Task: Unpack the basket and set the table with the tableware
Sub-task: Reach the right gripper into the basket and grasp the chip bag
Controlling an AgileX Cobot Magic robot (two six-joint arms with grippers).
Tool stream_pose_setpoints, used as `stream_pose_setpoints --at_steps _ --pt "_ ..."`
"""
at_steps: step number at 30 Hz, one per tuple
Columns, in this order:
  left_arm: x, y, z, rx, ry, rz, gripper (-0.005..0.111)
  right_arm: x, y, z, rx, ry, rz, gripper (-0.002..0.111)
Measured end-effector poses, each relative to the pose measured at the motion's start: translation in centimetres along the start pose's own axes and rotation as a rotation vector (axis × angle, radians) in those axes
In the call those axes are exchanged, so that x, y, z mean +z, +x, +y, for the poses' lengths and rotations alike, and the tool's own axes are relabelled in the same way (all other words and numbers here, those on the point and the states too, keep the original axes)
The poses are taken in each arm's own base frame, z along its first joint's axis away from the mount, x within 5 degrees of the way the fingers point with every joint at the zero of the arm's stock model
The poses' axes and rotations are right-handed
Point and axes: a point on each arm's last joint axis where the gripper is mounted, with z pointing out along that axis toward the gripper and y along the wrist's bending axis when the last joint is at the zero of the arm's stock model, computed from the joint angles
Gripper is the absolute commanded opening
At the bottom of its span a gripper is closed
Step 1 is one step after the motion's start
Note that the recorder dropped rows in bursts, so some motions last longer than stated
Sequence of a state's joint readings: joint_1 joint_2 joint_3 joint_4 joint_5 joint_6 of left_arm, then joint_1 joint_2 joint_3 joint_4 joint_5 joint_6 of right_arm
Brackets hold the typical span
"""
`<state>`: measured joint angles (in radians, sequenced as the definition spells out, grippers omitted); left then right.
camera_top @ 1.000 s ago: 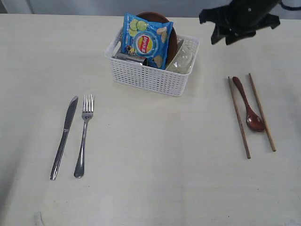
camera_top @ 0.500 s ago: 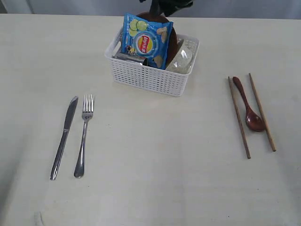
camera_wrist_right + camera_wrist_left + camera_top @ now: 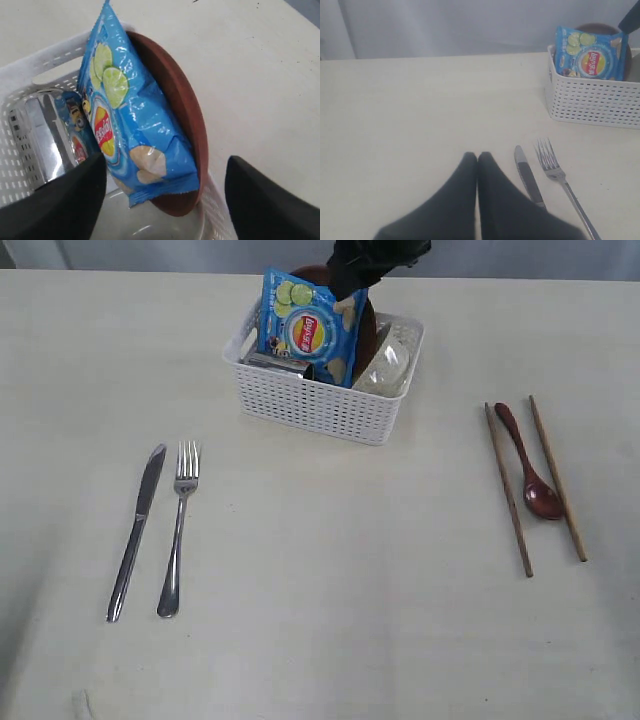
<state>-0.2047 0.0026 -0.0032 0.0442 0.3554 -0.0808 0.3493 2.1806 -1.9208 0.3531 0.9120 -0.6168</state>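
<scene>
At white lattice basket (image 3: 320,405), right hand (image 3: 165,192) spread over glossy blue bag (image 3: 130,125), round brown plate (image 3: 186,117); left hand (image 3: 477,159) pressed together.

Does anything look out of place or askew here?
Mainly the blue chip bag: a snack standing upright in the basket, leaning on the brown plate. Also, the spoon lies between the chopsticks, splitting the pair.

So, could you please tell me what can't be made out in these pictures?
- Exterior view: the plate is mostly hidden by the chip bag.
- Exterior view: the cup barely shows between the bag and the basket wall.
- Left wrist view: the knife handle is behind the left pincer; the fork handle is cut off by the bottom edge.
</scene>
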Motion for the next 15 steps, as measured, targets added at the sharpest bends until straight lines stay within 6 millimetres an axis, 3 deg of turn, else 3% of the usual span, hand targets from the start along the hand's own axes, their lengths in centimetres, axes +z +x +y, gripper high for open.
stream_pose_setpoints --at_steps 5,10,15 --pt "0.0 0.0 0.0 0.000 0.000 0.000 0.000 1.3 0.7 -1.1 0.024 -0.084 -0.040 0.064" --pt "0.0 0.0 0.0 0.000 0.000 0.000 0.000 2.7 1.0 -0.9 -0.011 -0.165 -0.073 0.063" --pt "0.0 0.0 0.0 0.000 0.000 0.000 0.000 3.5 1.4 -1.0 -0.023 -0.188 -0.063 0.043"
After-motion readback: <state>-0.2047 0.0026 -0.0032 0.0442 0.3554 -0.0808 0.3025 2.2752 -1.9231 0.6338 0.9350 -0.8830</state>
